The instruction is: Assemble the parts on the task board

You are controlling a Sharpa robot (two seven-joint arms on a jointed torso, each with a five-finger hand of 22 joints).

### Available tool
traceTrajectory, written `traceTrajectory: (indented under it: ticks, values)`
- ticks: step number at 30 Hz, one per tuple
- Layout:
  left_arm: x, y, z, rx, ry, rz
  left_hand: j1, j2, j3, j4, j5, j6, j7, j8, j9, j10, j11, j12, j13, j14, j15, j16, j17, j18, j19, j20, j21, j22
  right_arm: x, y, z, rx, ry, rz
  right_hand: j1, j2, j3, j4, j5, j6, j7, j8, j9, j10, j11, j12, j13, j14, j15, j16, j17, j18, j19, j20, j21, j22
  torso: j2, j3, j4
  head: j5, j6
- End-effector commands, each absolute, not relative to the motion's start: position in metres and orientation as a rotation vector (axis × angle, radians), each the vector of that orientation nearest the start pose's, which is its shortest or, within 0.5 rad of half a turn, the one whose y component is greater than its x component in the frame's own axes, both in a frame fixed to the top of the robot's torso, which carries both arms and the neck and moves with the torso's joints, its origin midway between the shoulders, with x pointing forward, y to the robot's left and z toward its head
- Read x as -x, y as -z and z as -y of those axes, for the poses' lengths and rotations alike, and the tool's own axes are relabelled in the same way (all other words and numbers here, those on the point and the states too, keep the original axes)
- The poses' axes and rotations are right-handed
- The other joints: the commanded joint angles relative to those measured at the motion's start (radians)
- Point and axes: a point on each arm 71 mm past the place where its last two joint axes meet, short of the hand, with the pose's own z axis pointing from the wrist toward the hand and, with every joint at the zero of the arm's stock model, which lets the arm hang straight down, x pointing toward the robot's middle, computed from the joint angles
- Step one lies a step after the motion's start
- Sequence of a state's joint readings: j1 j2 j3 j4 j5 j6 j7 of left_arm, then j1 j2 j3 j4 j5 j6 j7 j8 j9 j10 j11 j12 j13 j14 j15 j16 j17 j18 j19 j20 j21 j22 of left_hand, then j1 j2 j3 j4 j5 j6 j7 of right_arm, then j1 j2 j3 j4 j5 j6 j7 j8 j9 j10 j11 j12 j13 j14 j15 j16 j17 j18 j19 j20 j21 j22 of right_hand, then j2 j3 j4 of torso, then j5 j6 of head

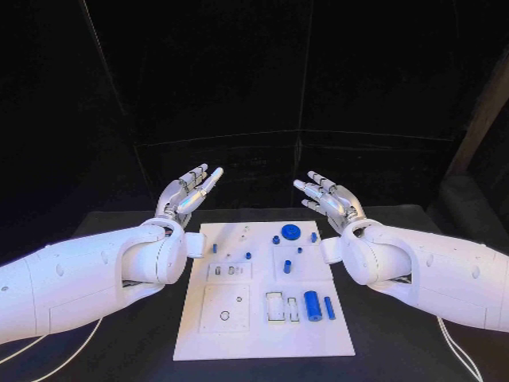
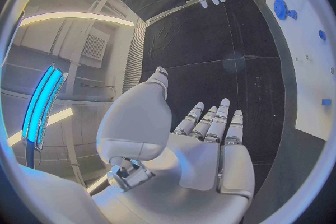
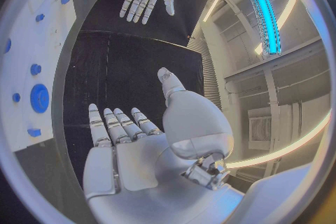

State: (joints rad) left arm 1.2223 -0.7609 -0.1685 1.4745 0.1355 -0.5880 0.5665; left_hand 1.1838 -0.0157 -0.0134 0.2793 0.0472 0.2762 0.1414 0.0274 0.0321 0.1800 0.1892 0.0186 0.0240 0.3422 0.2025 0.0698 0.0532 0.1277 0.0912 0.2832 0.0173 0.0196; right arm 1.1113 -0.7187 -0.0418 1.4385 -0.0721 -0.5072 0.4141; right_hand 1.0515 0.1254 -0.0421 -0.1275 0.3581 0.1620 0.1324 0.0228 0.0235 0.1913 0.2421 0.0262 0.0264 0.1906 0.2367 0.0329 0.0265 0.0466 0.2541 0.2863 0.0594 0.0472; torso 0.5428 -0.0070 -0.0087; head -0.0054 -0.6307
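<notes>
Both hands empty, fingers spread: left hand (image 1: 189, 193), right hand (image 1: 330, 199), raised past the task board's (image 1: 209, 334) far edge. Blue parts (image 1: 312, 305) on board, mid black table (image 1: 392, 350). Dark backdrop.

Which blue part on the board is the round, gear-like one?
The blue disc at the task board's far end, between the two hands; the other blue parts are small pegs or long cylinders.

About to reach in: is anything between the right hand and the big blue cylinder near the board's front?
Yes. The right hand is open beyond the task board; bare board and small blue parts separate it from the blue cylinder.
</notes>
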Motion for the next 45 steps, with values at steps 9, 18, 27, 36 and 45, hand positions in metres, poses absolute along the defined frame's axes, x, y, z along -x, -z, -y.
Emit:
traceTrajectory:
  ticks: [9, 18, 27, 36, 45]
  values:
    - [-0.492, 0.206, -0.225, 1.195, 1.434, -1.204, 0.051, 0.033, -0.013, -0.020, 0.006, 0.118, 0.127, 0.026, 0.013, 0.214, 0.057, 0.050, 0.024, 0.203, 0.030, 0.102, 0.032, 0.006, 0.125, 0.013, 0.052, 0.030, -0.511, 0.215, 0.198, -0.668, -1.278, -1.539, 0.289, -0.007, 0.093, -0.162, -0.057, 0.672, 0.100, 0.149, 0.060, 0.716, -0.053, 0.176, 0.037, 0.752, -0.080, 0.191, 0.042, 0.138, 0.514, -0.015, 0.245, 0.102, 0.007, -0.0023, -0.0018, 0.003, -0.015]
    - [-0.486, 0.200, -0.233, 1.186, 1.452, -1.187, 0.117, 0.067, -0.032, -0.091, 0.005, 0.558, 0.112, 0.110, 0.048, 0.683, 0.019, 0.178, 0.048, 0.572, -0.034, 0.209, 0.060, 0.056, 0.639, 0.000, 0.270, 0.126, -0.525, 0.192, 0.204, -0.376, -1.112, -1.568, 0.291, -0.058, 0.185, -0.164, -0.053, 0.811, 0.070, 0.132, 0.044, 0.907, -0.104, 0.138, 0.034, 0.989, -0.155, 0.195, 0.044, 0.137, 0.661, -0.097, 0.373, 0.155, 0.033, -0.0007, 0.0091, 0.002, -0.009]
    - [-0.469, 0.193, -0.231, 1.181, 1.493, -1.219, 0.143, 0.079, -0.040, -0.142, 0.005, 0.675, 0.082, 0.119, 0.038, 0.826, -0.019, 0.189, 0.047, 0.718, -0.075, 0.205, 0.080, 0.058, 0.752, -0.038, 0.294, 0.122, -0.540, 0.163, 0.206, -0.045, -0.852, -1.589, 0.261, -0.120, 0.246, -0.162, -0.052, 0.870, 0.052, 0.087, 0.042, 1.000, -0.129, 0.068, 0.036, 1.138, -0.195, 0.187, 0.067, 0.135, 0.697, -0.140, 0.525, 0.239, 0.079, -0.0087, 0.0260, -0.012, 0.002]
    - [-0.449, 0.181, -0.224, 1.173, 1.547, -1.246, 0.155, 0.080, -0.039, -0.163, 0.005, 0.680, 0.081, 0.106, 0.034, 0.831, -0.019, 0.171, 0.043, 0.724, -0.075, 0.184, 0.082, 0.057, 0.761, -0.040, 0.287, 0.114, -0.538, 0.149, 0.187, 0.297, -0.600, -1.572, 0.249, -0.168, 0.258, -0.158, -0.080, 0.900, 0.029, 0.066, 0.043, 1.038, -0.154, 0.040, 0.037, 1.284, -0.233, 0.261, 0.136, 0.137, 0.762, -0.181, 0.668, 0.317, 0.128, -0.0140, 0.0423, -0.026, 0.017]
    - [-0.440, 0.173, -0.215, 1.148, 1.588, -1.266, 0.157, 0.081, -0.038, -0.172, 0.005, 0.679, 0.082, 0.099, 0.033, 0.828, -0.018, 0.161, 0.042, 0.722, -0.074, 0.173, 0.082, 0.056, 0.763, -0.039, 0.283, 0.111, -0.533, 0.150, 0.169, 0.455, -0.488, -1.601, 0.213, -0.201, 0.242, -0.142, -0.115, 0.870, 0.014, 0.042, 0.042, 0.972, -0.157, 0.043, 0.039, 1.318, -0.235, 0.335, 0.204, 0.137, 0.786, -0.190, 0.707, 0.332, 0.170, -0.0183, 0.0532, -0.040, 0.026]
